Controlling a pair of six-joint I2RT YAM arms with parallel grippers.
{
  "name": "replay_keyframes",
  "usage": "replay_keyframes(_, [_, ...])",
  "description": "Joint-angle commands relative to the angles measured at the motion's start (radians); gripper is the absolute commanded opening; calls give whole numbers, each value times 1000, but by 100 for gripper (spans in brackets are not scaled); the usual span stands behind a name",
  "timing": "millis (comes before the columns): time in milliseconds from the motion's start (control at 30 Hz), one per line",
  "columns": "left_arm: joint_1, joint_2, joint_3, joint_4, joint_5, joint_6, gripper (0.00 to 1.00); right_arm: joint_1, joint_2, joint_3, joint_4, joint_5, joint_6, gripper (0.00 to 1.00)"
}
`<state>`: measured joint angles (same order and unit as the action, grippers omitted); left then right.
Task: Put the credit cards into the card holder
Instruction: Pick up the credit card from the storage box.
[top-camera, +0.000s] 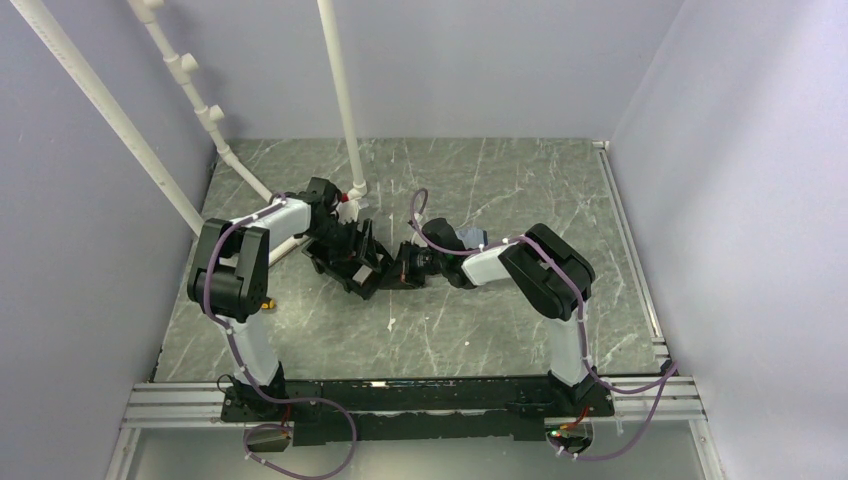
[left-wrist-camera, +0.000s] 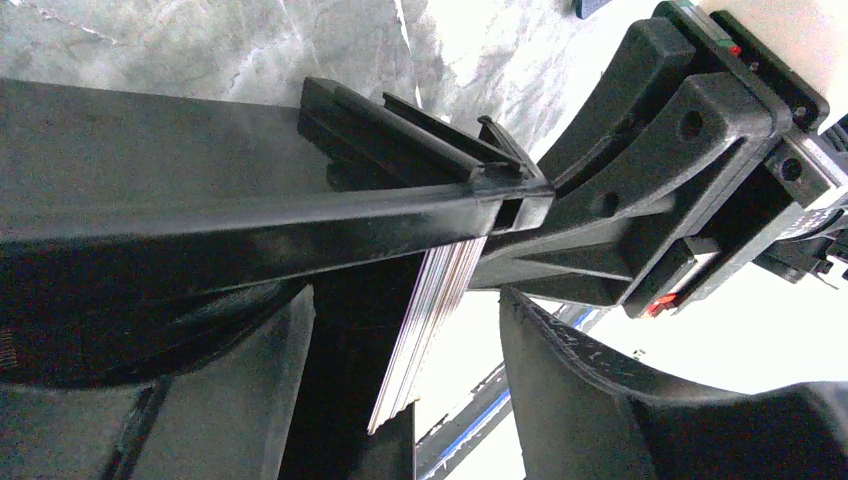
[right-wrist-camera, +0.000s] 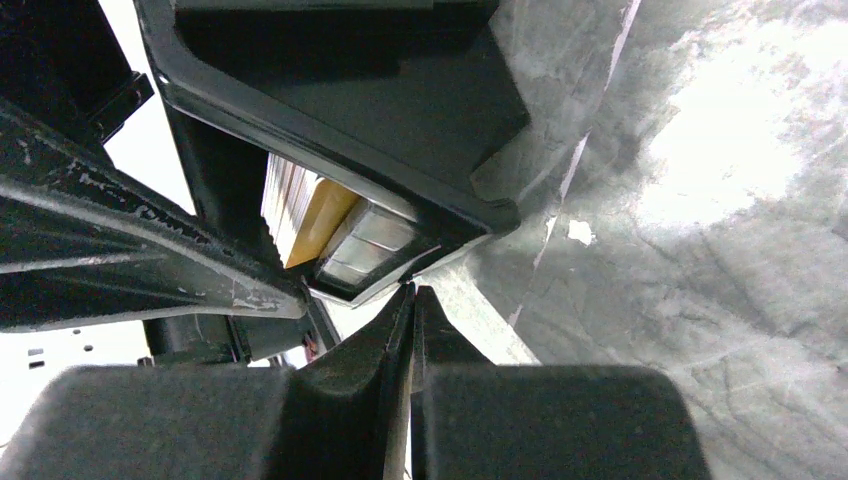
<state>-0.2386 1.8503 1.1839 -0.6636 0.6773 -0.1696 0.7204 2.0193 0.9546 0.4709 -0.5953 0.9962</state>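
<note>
ITEM: credit cards (left-wrist-camera: 432, 320).
QTY/FORM: small stack, stood on edge, packed face to face.
LOC.: lodged at rim of black bin (right-wrist-camera: 340, 90), near one corner; mid table (top-camera: 500, 190), where both arms meet. Whether fully inside bin: hard to tell.
APPEARANCE: thin rectangles. Silvery-pale edges from left wrist view. From right wrist view, one orange-tan card (right-wrist-camera: 322, 215) beside pale whitish ones (right-wrist-camera: 372, 238), glossy.
HANDLING (est.): v. light, stiff but springy, slick faces. Likely to fan out or slip. Not fragile, but prob. hard to part from neighbours. Best taken by an exposed edge, one at a time, pinched across the thickness.
DEST.: card holder, not identifiable in any view.
CLAW L: left gripper (left-wrist-camera: 405, 310), fingers (left-wrist-camera: 640, 400) well apart, stack standing in the gap. Bright space betw. one finger and stack, so nothing clamped.
CLAW R: right gripper (right-wrist-camera: 410, 300), pressed almost together just by bin corner. Thin pale sliver betw. the two halves: card or mere light, cannot tell.
</note>
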Motion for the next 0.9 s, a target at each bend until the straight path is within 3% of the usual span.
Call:
replay_keyframes(0, [-14, -51, -7, -29, 45, 0, 74, -6, 3, 47, 31, 25, -25, 4])
replay_keyframes(267, [-14, -112, 10, -23, 34, -10, 75, -6, -2, 45, 24, 30, -25, 4])
replay_keyframes(567, [-14, -99, -10, -14, 55, -11, 68, -6, -4, 45, 23, 32, -25, 4])
replay_keyframes(867, [-14, -92, -9, -10, 59, -18, 49, -6, -7, 47, 14, 36, -31, 4])
